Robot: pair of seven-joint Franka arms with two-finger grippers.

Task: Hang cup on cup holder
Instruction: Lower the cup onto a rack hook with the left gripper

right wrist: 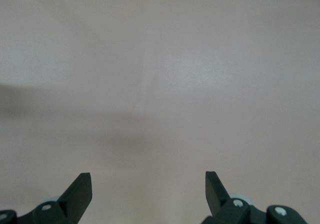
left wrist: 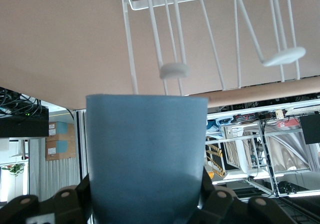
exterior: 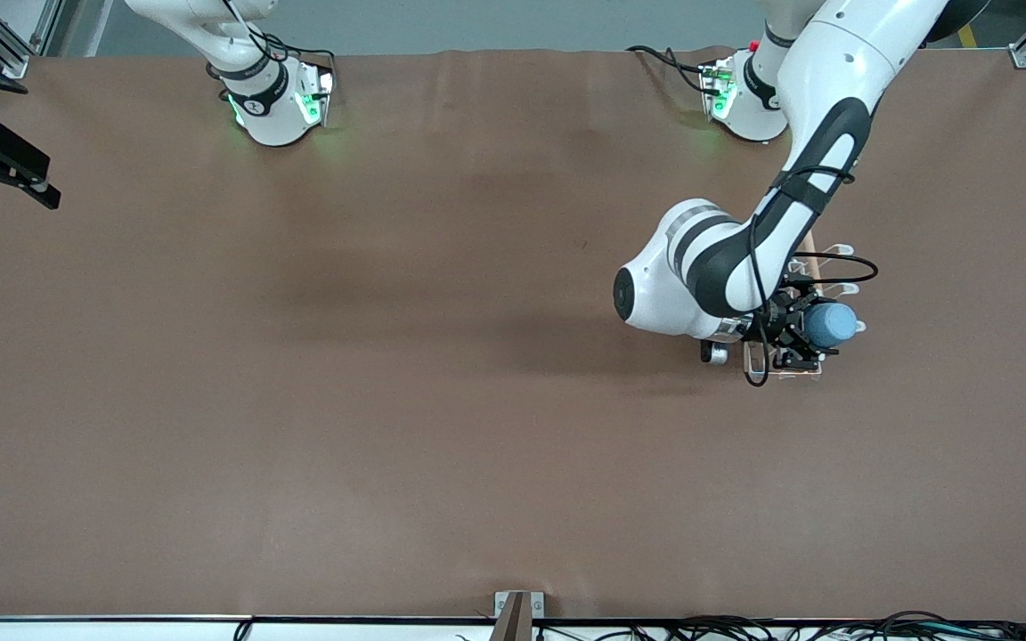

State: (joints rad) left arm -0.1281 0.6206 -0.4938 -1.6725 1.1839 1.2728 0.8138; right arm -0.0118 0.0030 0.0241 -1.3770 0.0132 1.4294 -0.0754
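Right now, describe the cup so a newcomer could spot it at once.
Follow the left arm down to the white wire cup holder at its end of the brown table. The left claw is shut on the cup over that rack. It is the only light blue thing there, a plain handleless tumbler.

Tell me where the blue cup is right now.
The cup is held in the left gripper, over the cup holder toward the left arm's end of the table; the left wrist view shows its rim just short of a prong tip.
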